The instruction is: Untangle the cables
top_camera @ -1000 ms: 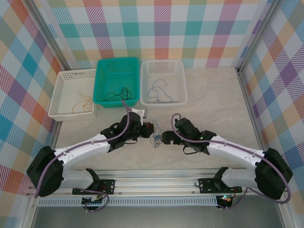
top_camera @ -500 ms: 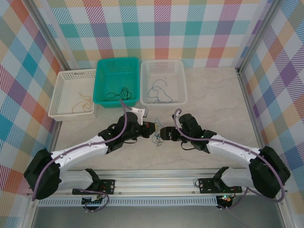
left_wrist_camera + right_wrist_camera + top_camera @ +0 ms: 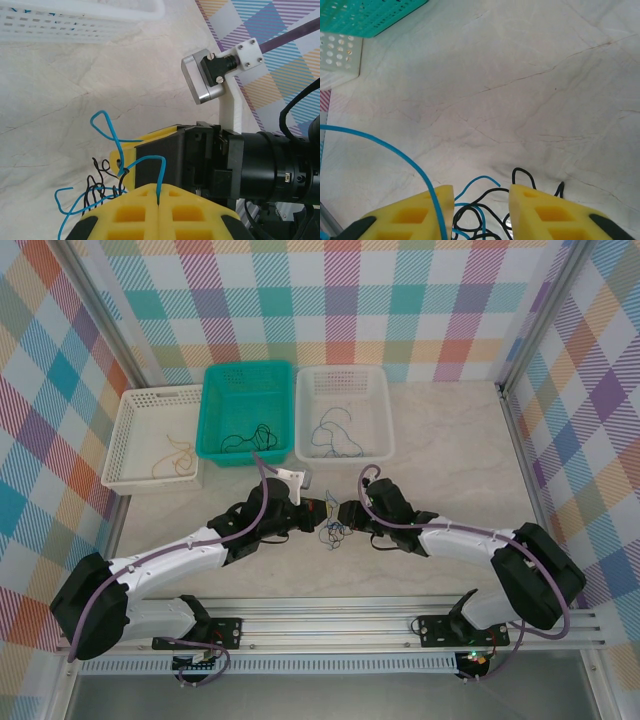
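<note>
Mid-desk, a bit toward the near edge, the cables [image 3: 331, 531] sit as a small clump between the two hands. Left hand [image 3: 158, 194] is pressed together, pinching a blue strand [image 3: 146, 159] of the clump, same as a second ago. What changed: right hand [image 3: 481, 202] has slid in from the right-edge side up to the clump, and its jaws have narrowed from wide to partly spread. Blue and black strands [image 3: 470, 207] now lie in the gap, with the pads not clearly touching them yet. My read is that a second grip is about to land, so a pull-apart likely follows; the clump is not yet separated. Loose strands already lie in the teal basket [image 3: 212, 415] and the white ones beside it at the far edge.
</note>
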{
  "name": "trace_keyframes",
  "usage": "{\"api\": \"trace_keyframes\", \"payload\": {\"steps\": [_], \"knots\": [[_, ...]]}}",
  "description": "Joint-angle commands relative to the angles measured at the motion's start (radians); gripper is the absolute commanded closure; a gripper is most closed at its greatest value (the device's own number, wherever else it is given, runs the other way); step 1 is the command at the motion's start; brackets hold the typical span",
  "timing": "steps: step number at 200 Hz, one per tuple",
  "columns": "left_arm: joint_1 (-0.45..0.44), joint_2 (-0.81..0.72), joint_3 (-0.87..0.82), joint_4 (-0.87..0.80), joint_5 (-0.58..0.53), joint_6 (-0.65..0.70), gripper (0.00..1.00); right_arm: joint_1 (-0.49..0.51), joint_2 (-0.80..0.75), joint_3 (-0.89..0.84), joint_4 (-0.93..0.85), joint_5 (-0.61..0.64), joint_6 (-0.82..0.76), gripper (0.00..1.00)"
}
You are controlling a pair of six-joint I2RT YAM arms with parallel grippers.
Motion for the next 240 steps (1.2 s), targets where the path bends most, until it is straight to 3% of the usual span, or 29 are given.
{"api": "trace_keyframes", "payload": {"steps": [1, 90, 148, 182, 210, 240], "knots": [[-0.007, -0.007, -0.011, 0.029, 0.008, -0.009, 1.0, 0.004, -0.012, 0.019, 0.046, 0.032, 0.0, 0.72], [-0.008, 0.078, 0.03, -0.001, 0.023, -0.025, 1.0, 0.004, -0.093, -0.01, 0.026, 0.054, -0.048, 1.0], [-0.008, 0.07, 0.041, -0.103, -0.032, 0.001, 1.0, 0.004, -0.177, -0.022, -0.005, 0.037, -0.149, 1.0], [-0.008, 0.039, 0.089, -0.302, -0.153, 0.081, 1.0, 0.003, -0.269, 0.013, -0.146, 0.1, -0.3, 1.0], [-0.009, 0.027, 0.148, -0.467, -0.253, 0.16, 1.0, 0.002, -0.329, 0.101, -0.351, 0.145, -0.521, 1.0], [-0.006, 0.014, 0.18, -0.526, -0.296, 0.213, 1.0, 0.002, -0.319, 0.186, -0.557, 0.23, -0.688, 1.0]]}}
